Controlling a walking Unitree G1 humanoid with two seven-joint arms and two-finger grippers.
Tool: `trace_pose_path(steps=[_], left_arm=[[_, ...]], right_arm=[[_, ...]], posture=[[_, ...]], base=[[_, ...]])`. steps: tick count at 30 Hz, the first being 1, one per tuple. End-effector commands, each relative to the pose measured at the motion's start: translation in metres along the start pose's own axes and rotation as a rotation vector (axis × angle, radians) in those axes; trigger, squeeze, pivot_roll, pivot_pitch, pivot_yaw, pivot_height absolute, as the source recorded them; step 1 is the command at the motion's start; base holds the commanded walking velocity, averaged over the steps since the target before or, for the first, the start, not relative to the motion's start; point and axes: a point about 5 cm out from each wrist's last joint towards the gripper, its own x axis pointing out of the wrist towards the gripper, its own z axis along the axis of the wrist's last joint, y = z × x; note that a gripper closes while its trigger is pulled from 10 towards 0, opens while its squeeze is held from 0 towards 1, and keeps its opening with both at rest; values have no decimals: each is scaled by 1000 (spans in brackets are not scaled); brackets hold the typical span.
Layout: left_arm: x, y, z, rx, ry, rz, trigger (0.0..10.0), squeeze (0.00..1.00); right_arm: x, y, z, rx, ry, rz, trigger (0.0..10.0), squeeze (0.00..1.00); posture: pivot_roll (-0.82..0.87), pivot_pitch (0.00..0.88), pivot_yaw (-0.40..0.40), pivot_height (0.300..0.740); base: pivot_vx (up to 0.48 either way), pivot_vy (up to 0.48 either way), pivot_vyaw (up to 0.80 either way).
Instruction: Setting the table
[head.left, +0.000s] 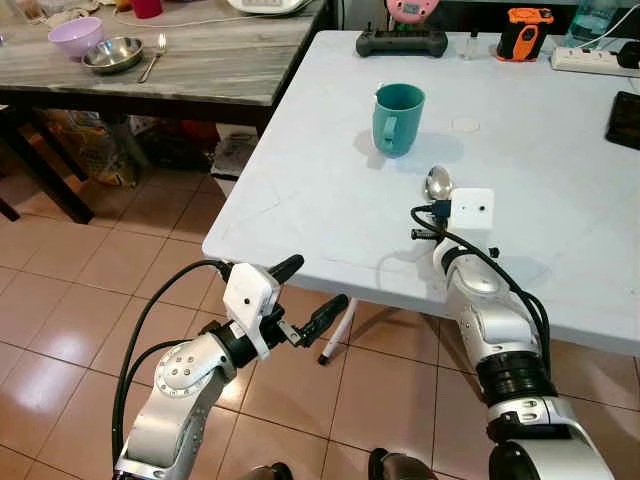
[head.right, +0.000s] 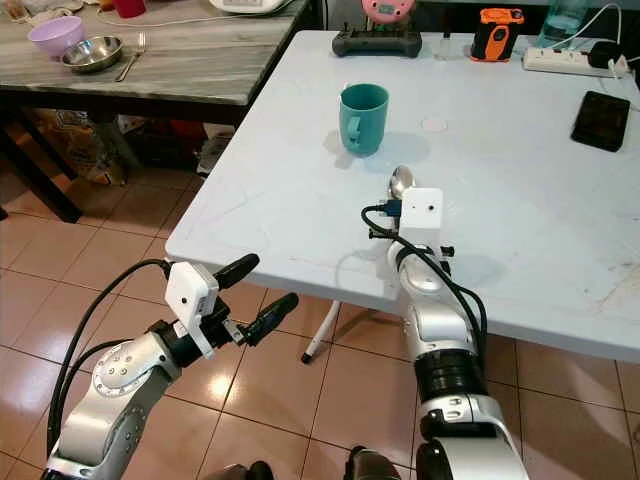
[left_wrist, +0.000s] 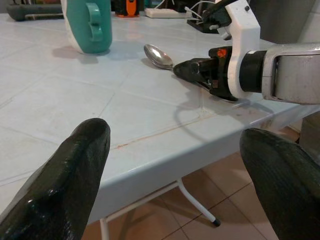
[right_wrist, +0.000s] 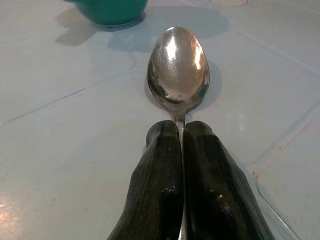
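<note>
Right claw (right_wrist: 181, 135) pinched the spoon (right_wrist: 178, 67) low over the surface (head.left: 560, 190), mug (head.left: 398, 118) at eleven o'clock; releasing came next. Left claw (head.left: 305, 295) hung open.

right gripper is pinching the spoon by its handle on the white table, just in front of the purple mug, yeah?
Not quite: the mug is teal, not purple, as the left eye view shows. The rest holds: the right gripper is shut on the spoon by its handle, on the white table, just in front of the mug.
</note>
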Motion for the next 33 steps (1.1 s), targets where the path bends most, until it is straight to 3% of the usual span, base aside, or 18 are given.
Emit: trace_pose_path(steps=[1,5,9,11,17,18,20,28,29,30,33], left_arm=[[-2,5,1,17,-1,7,10000,0],[-1,12,4,33,-10,42,10000,0],[2,28,6,32,-13,167,10000,0],[3,39,8,33,-20,261,10000,0],[4,52,11,21,-41,365,10000,0],[5,53,12,6,-49,378,10000,0],[7,55,13,-11,-64,395,10000,0],[14,55,15,-9,-80,393,10000,0],[14,55,15,-7,-79,393,10000,0],[14,55,15,-5,-79,393,10000,0],[13,55,14,-3,-77,394,10000,0]], right_arm=[[-10,-8,-40,72,169,-42,0,0],[-13,-10,-23,120,84,-54,0,0],[-21,-15,0,141,-49,-67,0,0],[-28,-19,13,117,-131,-76,0,0],[-43,-32,30,57,-265,-113,118,0],[-46,-35,31,47,-277,-123,2275,0],[-50,-40,32,26,-295,-137,10000,0],[-55,-45,28,-12,-279,-154,10000,0],[-55,-45,27,-9,-268,-162,10000,569],[-54,-45,25,2,-258,-160,10000,1000],[-53,-44,19,8,-218,-144,10000,1000]], posture=[[-181,173,92,740],[-181,173,92,740],[-181,166,92,740],[-185,165,91,740],[-192,162,91,740],[-196,159,92,740],[-196,159,92,740],[-205,153,98,740],[-205,153,98,740],[-204,152,98,740],[-204,152,98,740]], base=[[0,0,0],[0,0,0],[0,0,0],[0,0,0],[0,0,0],[0,0,0],[0,0,0],[0,133,0],[0,0,0],[0,0,0],[0,0,0]])
